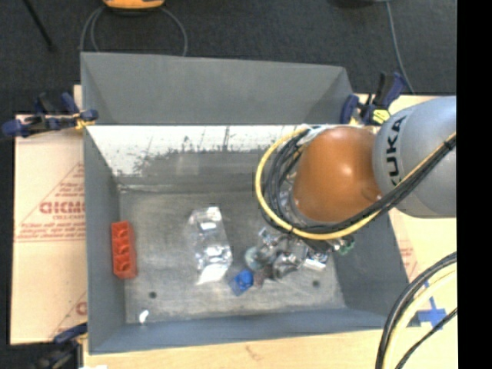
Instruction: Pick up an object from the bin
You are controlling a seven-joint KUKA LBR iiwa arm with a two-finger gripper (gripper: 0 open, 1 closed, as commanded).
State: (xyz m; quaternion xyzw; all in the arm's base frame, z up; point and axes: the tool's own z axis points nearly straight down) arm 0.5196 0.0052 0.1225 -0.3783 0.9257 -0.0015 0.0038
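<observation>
Picking looks unfinished: claw (280, 261) hangs low near the floor of the grey metal bin (100, 229), just beside a small blue chunky piece (242, 281). Its opening cannot be told, and nothing is visibly lifted.

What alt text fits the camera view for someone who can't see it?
The robot's hand is low in the grey bin, right of centre, beside a small blue object. A clear packet lies mid-floor and a red block at the left.

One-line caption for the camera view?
Gripper low in the bin, beside a small blue piece; red block far left.
</observation>
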